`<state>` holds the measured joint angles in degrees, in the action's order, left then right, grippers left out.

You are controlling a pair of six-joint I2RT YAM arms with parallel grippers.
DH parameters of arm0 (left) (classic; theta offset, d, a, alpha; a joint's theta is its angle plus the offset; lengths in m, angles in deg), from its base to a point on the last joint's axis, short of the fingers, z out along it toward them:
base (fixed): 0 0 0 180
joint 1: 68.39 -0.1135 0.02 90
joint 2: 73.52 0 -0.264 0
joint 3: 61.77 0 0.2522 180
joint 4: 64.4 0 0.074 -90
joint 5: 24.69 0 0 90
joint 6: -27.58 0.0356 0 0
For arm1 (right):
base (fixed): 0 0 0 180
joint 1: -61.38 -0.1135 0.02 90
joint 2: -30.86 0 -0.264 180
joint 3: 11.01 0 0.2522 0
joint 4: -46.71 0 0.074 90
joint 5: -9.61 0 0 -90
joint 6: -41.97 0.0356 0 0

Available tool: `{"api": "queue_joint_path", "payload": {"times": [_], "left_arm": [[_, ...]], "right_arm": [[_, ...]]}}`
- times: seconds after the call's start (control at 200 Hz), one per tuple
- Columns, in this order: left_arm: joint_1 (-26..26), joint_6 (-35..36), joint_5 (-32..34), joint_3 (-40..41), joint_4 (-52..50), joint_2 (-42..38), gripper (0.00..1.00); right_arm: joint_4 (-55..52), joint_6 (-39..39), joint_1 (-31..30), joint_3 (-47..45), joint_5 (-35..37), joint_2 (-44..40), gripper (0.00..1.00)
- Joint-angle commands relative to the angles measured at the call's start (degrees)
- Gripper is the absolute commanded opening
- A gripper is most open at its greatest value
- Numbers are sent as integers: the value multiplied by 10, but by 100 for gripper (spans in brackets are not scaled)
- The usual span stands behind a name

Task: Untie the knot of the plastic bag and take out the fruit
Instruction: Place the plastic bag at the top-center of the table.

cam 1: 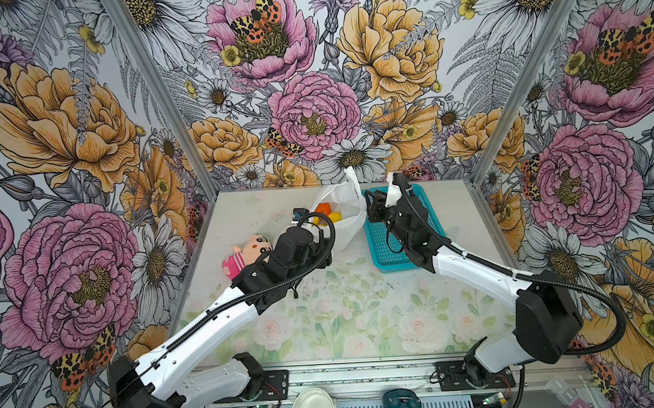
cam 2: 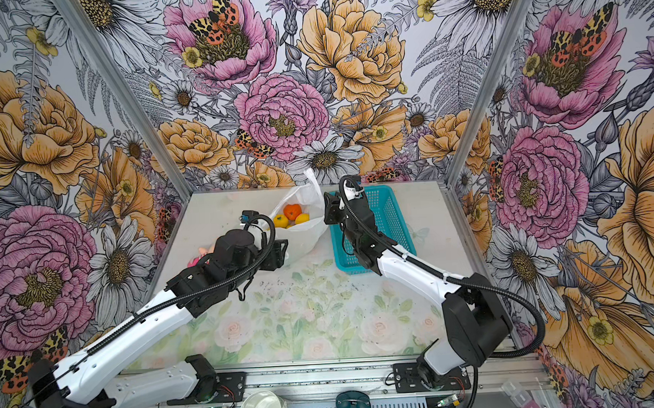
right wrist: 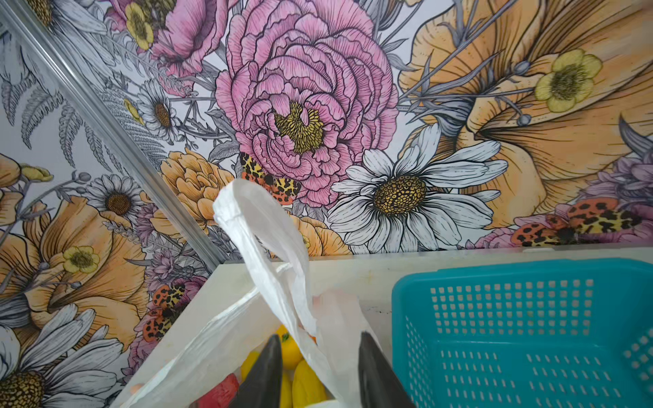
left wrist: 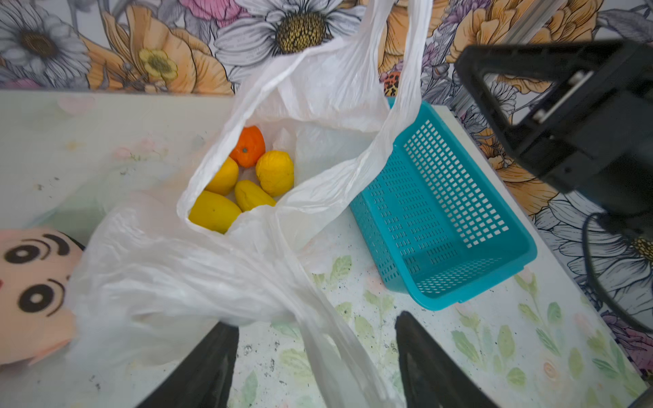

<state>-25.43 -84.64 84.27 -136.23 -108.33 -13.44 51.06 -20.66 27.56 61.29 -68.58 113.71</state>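
At the left of the desk (cam 1: pixel 341 306) a plush doll (cam 1: pixel 249 250) lies against the plastic bag (left wrist: pixel 169 275); it is no part of the job. The left end effector (left wrist: pixel 316 328) hangs just short of the bag with its jaws wide apart; one loose handle (left wrist: pixel 339 356) trails between them, unclamped. The knot looks undone: I find no tie anywhere, the two handles run separately and the bag's mouth gapes. So the first half seems finished and the second not begun, since the fruit (left wrist: pixel 275 173) lies inside the bag, one orange piece and four yellow on show. The right end effector (right wrist: pixel 318 337) sits at the bag's basket-side rim, jaws parted, with film and the upright handle (right wrist: pixel 261 247) between them; nothing looks pinched, though contact is hard to judge. The teal basket (left wrist: pixel 441 212) just beside it holds nothing. Hidden: whatever fruit lies under the crumpled film, most of a red piece (right wrist: pixel 221 392), and the left jaws in both top views
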Motion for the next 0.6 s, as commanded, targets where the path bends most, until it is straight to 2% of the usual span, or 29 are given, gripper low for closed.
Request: {"api": "queue_joint_path", "payload": {"times": [0.0,0.09,0.15,0.285,0.415,0.5,0.595], "left_arm": [[-20,35,48,-29,-24,-38,78],[-37,43,45,-36,-6,-51,81],[-46,56,42,-39,4,-47,85],[-86,69,40,-63,9,-3,86],[-132,78,-15,-102,7,70,88],[-134,91,-45,-127,6,120,98],[-129,105,-66,-156,-2,179,99]], "right_arm": [[-39,21,-4,-43,-4,-41,56],[-62,30,-8,-64,-42,-67,68],[-75,32,-13,-73,-63,-79,73],[-90,28,-35,-80,-74,-88,81],[-103,22,-48,-70,-63,-68,84],[-105,24,-49,-63,-54,-49,84],[-101,30,-49,-56,-55,-29,83]]}}
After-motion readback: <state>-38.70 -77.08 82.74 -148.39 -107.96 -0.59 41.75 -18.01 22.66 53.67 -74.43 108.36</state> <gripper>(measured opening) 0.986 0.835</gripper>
